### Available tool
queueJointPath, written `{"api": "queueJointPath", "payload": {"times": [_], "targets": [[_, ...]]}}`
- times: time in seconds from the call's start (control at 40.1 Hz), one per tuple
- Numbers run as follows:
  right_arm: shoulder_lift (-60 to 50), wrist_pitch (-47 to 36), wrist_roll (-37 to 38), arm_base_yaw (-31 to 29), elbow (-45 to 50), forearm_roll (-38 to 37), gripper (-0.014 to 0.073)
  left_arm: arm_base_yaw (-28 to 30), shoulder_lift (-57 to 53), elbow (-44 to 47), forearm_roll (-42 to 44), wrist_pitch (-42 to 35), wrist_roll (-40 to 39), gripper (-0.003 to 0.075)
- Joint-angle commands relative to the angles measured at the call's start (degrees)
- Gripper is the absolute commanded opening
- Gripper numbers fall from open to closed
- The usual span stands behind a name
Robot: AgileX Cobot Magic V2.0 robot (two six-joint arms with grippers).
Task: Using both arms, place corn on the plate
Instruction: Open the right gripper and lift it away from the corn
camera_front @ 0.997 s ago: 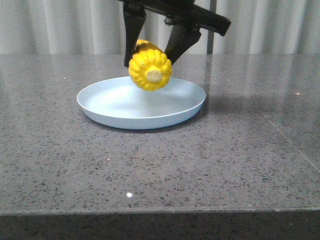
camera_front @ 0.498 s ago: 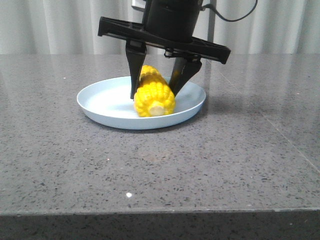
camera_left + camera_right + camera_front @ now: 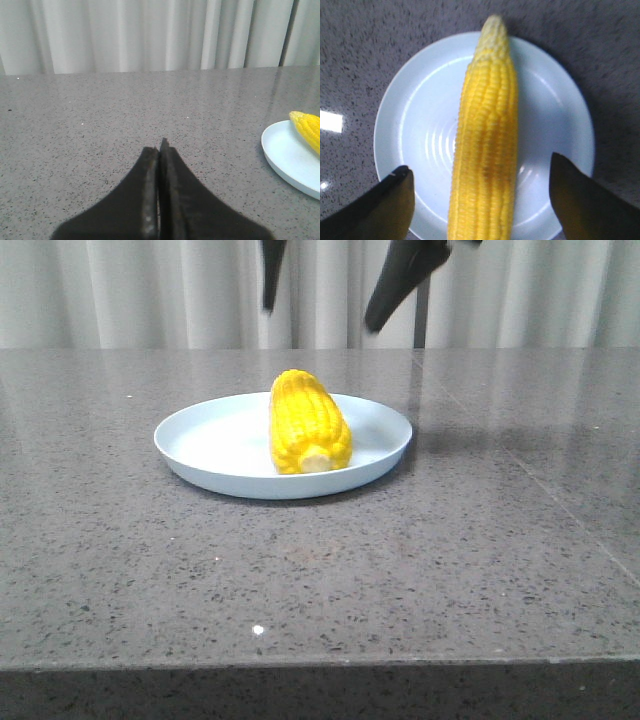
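The yellow corn (image 3: 308, 426) lies on the pale blue plate (image 3: 200, 445), its pale stub end toward the front. My right gripper (image 3: 320, 318) is open and empty, well above the corn, only its dark fingers (image 3: 395, 285) showing at the top edge. In the right wrist view the corn (image 3: 487, 150) lies across the plate (image 3: 415, 125) below the open right gripper (image 3: 481, 172). My left gripper (image 3: 160, 145) is shut and empty over bare table; the plate's rim (image 3: 285, 160) and the corn's tip (image 3: 307, 127) show at that view's edge.
The grey speckled stone table (image 3: 320, 570) stretches around the plate, with a seam line (image 3: 520, 460) on its right side. A pale pleated curtain (image 3: 130, 290) hangs behind the table's far edge.
The right gripper lowered the corn onto the plate, let it go and rose clear. The corn now rests on the plate. The jaws stand wider apart.
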Motion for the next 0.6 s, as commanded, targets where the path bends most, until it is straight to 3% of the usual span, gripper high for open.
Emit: {"api": "queueJointPath", "payload": {"times": [0.0, 0.075, 0.224, 0.349, 0.573], "targets": [[-5.0, 2.2, -3.2, -2.7, -3.1, -2.2, 0.0533, -0.3, 0.6, -1.5, 0.2, -4.8, 0.1, -0.002], [-6.2, 4.3, -4.3, -5.1, -3.1, -2.2, 0.0426, -0.3, 0.6, -1.5, 0.2, -4.8, 0.1, -0.002], [-8.1, 8.6, -4.4, -11.8, -3.1, -2.4, 0.0107, -0.3, 0.6, -1.5, 0.1, -4.8, 0.1, -0.002], [-10.0, 10.7, -7.7, -16.9, -2.7, -2.6, -0.0074, -0.3, 0.6, -1.5, 0.1, -4.8, 0.1, -0.002], [-16.5, 12.0, -14.0, -22.9, 1.3, -2.9, -0.0061, -0.3, 0.6, -1.5, 0.1, -4.8, 0.1, -0.002]]}}
